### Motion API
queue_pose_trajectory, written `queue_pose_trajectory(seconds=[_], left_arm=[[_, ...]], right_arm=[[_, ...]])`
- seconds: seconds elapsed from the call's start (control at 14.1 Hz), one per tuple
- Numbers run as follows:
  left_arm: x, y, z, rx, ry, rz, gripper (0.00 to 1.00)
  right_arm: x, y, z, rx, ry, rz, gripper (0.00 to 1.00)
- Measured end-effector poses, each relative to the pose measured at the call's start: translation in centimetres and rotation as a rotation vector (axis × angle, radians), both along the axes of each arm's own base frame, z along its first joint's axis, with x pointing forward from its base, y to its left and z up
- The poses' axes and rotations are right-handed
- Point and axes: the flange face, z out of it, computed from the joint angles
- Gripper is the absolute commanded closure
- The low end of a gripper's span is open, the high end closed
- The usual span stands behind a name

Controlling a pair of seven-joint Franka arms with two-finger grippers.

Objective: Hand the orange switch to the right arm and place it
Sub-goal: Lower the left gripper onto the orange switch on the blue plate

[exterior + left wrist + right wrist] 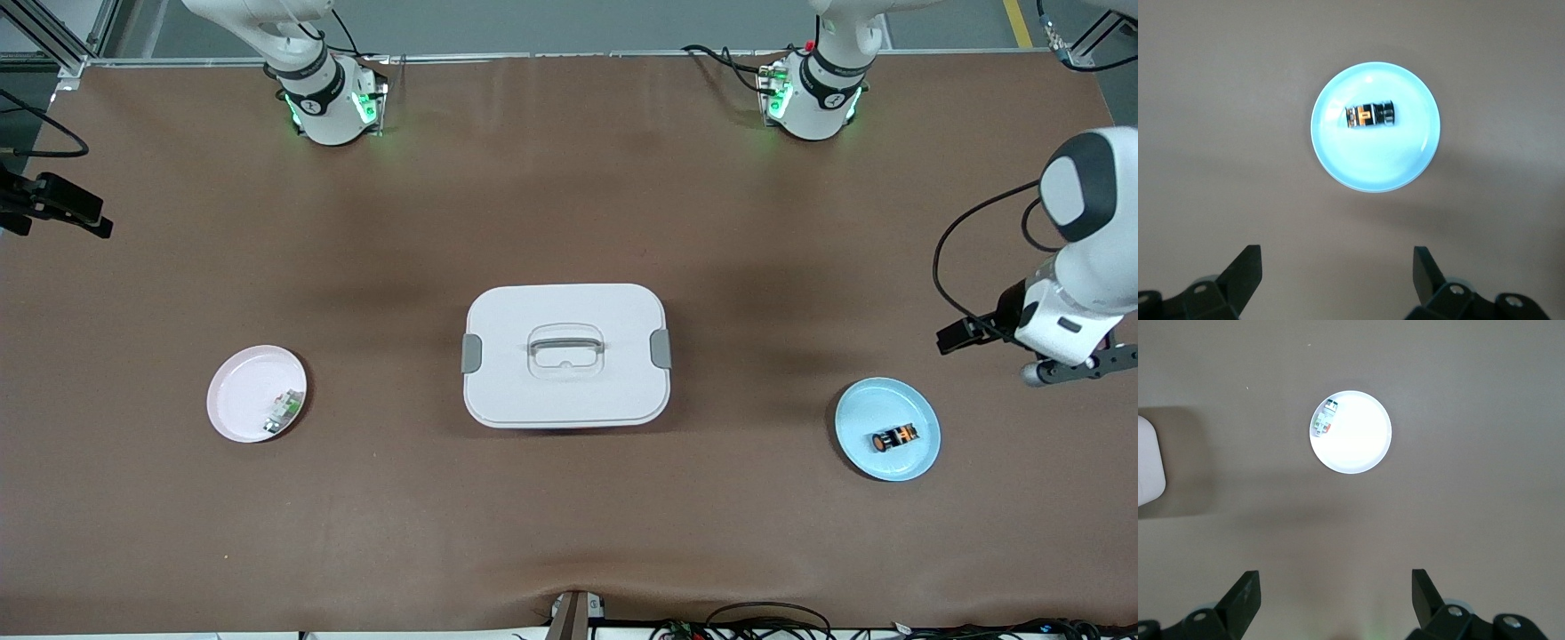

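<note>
I see the orange switch (893, 438) lying on its side on the blue plate (916, 462), lower right of the frame. It looks light, hard and prone to rolling; I'd pinch across its black barrel. Left hand (1335, 280) hangs released beside the plate; right hand (1335, 600), released too, waits above the pink plate (233, 391).

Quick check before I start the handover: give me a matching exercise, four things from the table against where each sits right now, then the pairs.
Things:
1. orange switch
2. green-and-white part
3. white lidded box
4. left hand

Places or states:
A. on the pink plate, toward the right arm's end of the table
B. middle of the table, lid on
C. open and empty, up over the table beside the blue plate
D. lying on its side on the blue plate, toward the left arm's end

Pairs: 1-D, 2-A, 3-B, 4-C
</note>
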Motion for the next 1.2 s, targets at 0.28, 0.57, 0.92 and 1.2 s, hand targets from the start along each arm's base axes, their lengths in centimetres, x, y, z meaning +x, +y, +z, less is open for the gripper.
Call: queue_pose_trajectory(seconds=[0.28,0.57,0.92,1.2], left_arm=[[2.0,1.4,-6.9,-0.014,-0.021,0.062,0.0],[3.9,1.0,-10.8,-0.025,-0.013,0.074,0.0],[6.6,0.2,-13.5,-0.037,-0.013,0.063,0.0],[7.8,-1.9,-16.3,-0.046,-0.013,0.063,0.0]], right_arm=[[0.0,0.0,0.0,0.0,0.0,0.0,0.0],[0.1,0.0,-0.1,0.0,0.001,0.0,0.0],[0.5,0.0,-0.9,0.001,0.02,0.0,0.0],[1.2,0.0,-2.3,0.001,0.043,0.001,0.0]])
